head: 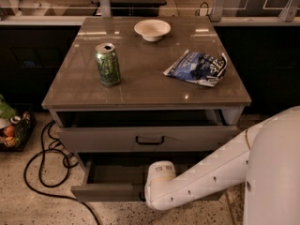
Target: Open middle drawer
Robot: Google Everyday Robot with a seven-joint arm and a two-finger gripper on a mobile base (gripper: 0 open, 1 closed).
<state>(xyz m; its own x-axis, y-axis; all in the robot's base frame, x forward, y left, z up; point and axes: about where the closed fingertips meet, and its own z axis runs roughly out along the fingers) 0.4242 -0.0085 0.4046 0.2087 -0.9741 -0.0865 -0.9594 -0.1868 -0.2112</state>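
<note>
Smooth white arm [211, 177], rounded wrist [160, 173], small dark dots, perhaps screws; gripper hidden beneath the wrist.

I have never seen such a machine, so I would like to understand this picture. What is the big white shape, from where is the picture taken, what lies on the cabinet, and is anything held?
The white shape is a robot's arm, reaching in from the lower right. There is only one camera; it looks down on the cabinet from the front. The arm ends in a tool for grasping. The tool is low down, at the front of the middle drawer, and the arm hides most of it, so I cannot say whether it holds anything. That drawer is pulled out and shows a plain grey inside. On the cabinet top stand a green can and a white bowl, and a blue and white bag lies there too.
</note>
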